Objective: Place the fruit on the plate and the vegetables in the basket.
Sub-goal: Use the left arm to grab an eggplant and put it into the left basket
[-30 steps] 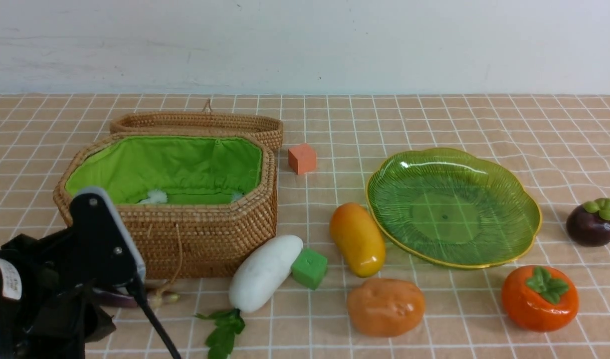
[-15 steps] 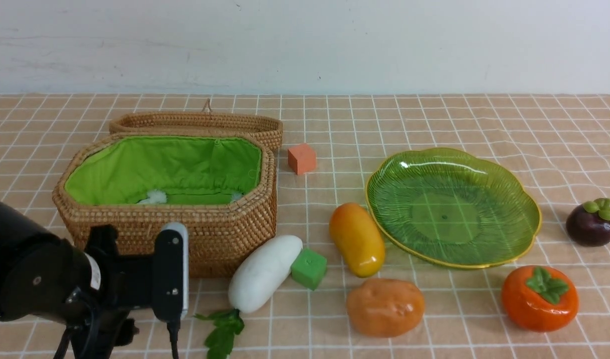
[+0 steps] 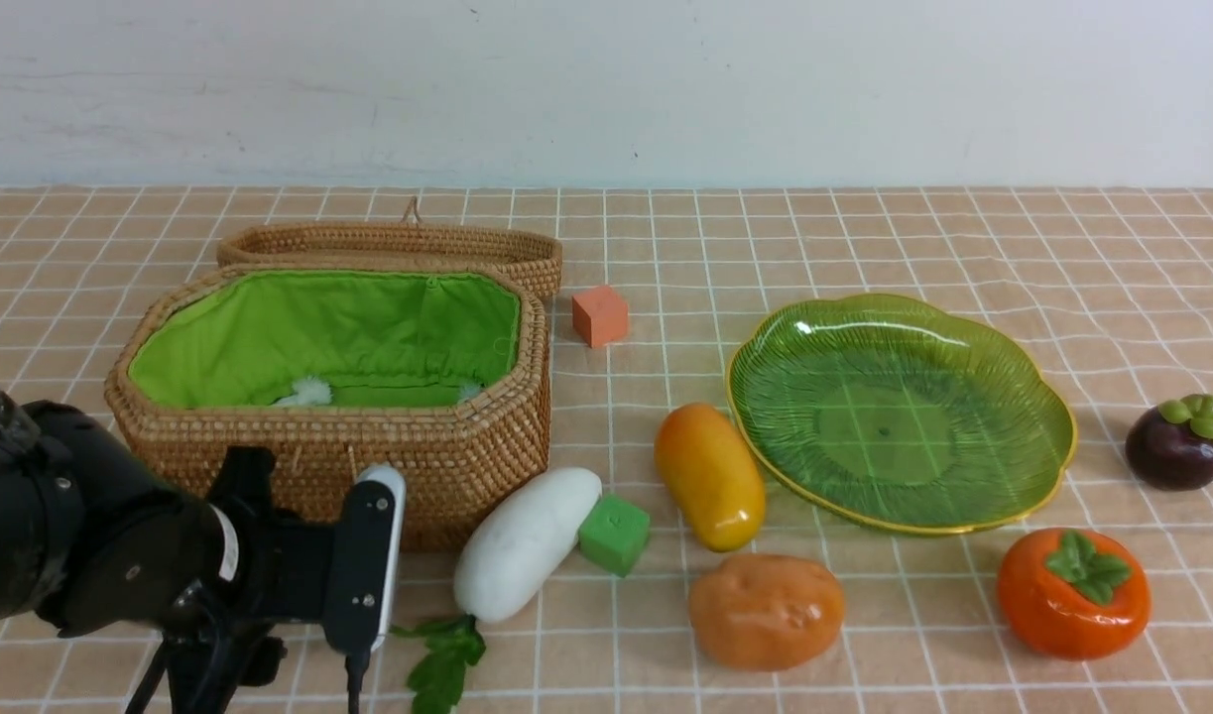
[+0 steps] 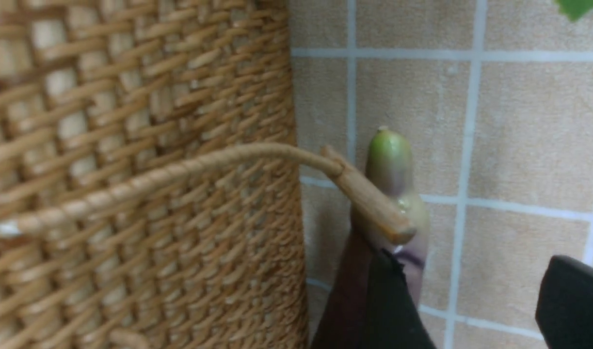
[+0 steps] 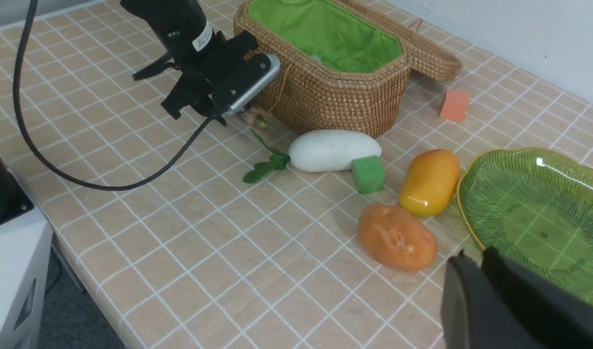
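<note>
My left gripper [image 4: 475, 303] is open, low at the front of the wicker basket [image 3: 427, 466]. The eggplant [image 4: 391, 160] lies beside the basket wall; its green stem end shows, and its purple body runs under one finger [image 4: 383, 300], not plainly between the jaws. In the front view my left arm [image 3: 120, 555] hides it. The radish [image 3: 527, 540], potato [image 3: 767, 610] and mango [image 3: 710, 476] lie between the basket and the green plate [image 3: 904, 416]. The persimmon [image 3: 1072, 593] and mangosteen [image 3: 1176, 446] sit at the right. My right gripper [image 5: 471, 264] is shut and empty, held high, out of the front view.
The basket's lid [image 3: 398, 243] leans behind it. An orange cube [image 3: 600, 315] and a green cube [image 3: 615, 534] sit on the cloth. The basket's cord with a wooden toggle [image 4: 369, 198] lies across the eggplant's stem. A white box [image 5: 10, 252] stands off the table edge.
My left gripper has turned, dropped and moved right along the basket's front. It now covers the eggplant, which showed beside it a second ago. Nothing else has moved.
</note>
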You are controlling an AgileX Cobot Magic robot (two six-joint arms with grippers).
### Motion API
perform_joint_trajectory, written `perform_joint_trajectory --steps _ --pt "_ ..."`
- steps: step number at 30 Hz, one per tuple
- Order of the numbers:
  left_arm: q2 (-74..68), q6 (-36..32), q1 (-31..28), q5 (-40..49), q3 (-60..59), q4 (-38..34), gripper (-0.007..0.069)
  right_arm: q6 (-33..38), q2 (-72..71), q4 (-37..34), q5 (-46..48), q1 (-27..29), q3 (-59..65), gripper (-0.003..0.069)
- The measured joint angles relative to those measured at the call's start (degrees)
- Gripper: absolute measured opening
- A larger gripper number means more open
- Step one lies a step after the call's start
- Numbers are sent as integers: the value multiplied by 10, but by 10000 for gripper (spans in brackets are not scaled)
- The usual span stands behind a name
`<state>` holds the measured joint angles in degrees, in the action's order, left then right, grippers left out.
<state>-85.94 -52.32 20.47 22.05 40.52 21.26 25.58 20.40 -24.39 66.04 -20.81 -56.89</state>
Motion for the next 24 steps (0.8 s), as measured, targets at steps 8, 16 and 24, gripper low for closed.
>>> perform_joint_trajectory --steps 8,16,24 --pt "-25 34 0 -9 8 17 398 0 0 0 -1 0 0 62" --pt "-47 79 0 13 34 32 396 0 0 -13 11 0 0 67" --pt "-67 80 0 33 38 56 396 -1 0 -24 22 0 0 74"
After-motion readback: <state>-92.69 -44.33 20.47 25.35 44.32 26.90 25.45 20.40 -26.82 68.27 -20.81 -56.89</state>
